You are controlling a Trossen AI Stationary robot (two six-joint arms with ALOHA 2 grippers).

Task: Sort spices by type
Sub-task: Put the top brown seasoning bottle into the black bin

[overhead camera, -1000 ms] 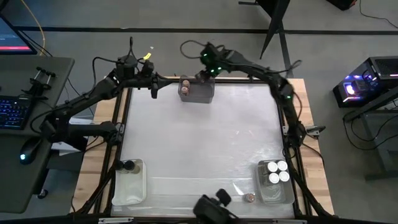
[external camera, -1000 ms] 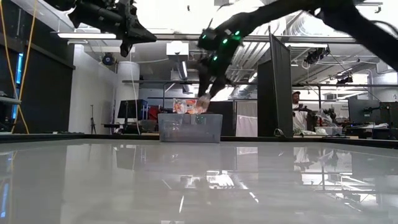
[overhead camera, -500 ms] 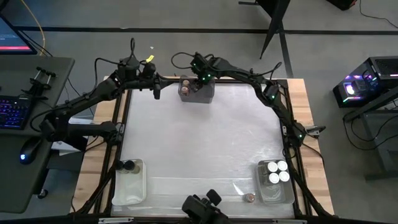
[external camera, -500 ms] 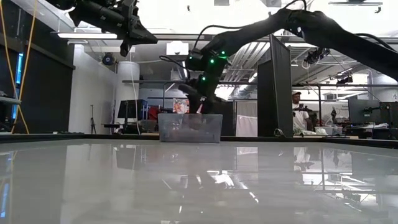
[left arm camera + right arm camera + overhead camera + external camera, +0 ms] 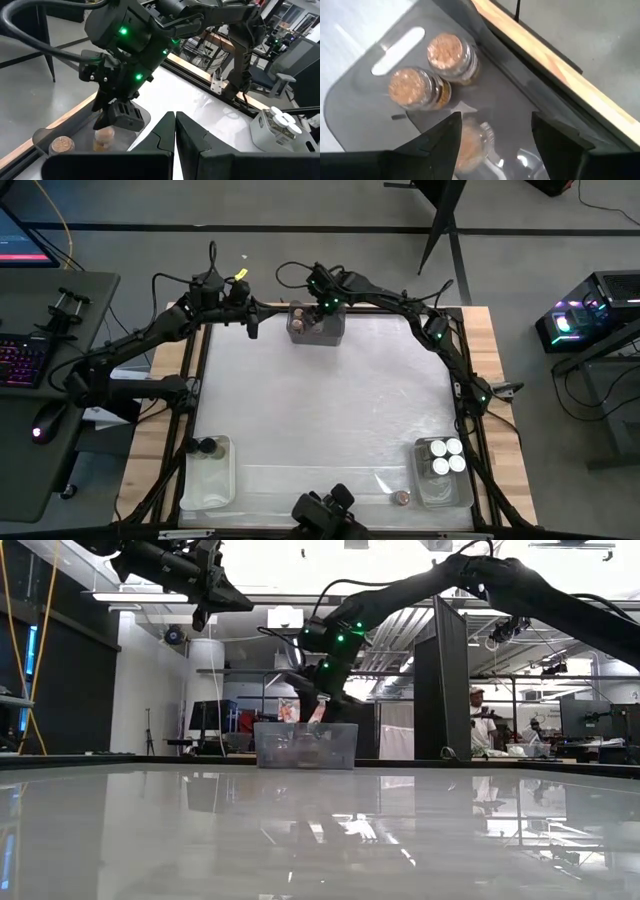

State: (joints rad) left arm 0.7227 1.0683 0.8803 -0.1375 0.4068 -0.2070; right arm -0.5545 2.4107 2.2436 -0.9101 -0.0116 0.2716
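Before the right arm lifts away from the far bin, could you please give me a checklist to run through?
1. Right gripper is over the grey bin: ok.
2. Its jaws are apart, not clamping the jar below: ok.
3. That jar stands upright: cannot tell.
4. The two cork-topped jars beside it are upright in the bin: ok.
5. Left gripper is beside the bin and out of the way, jaws shut: ok.
6. Every jar is sorted: not ok, a loose jar sits on the table near the white-lidded bin.
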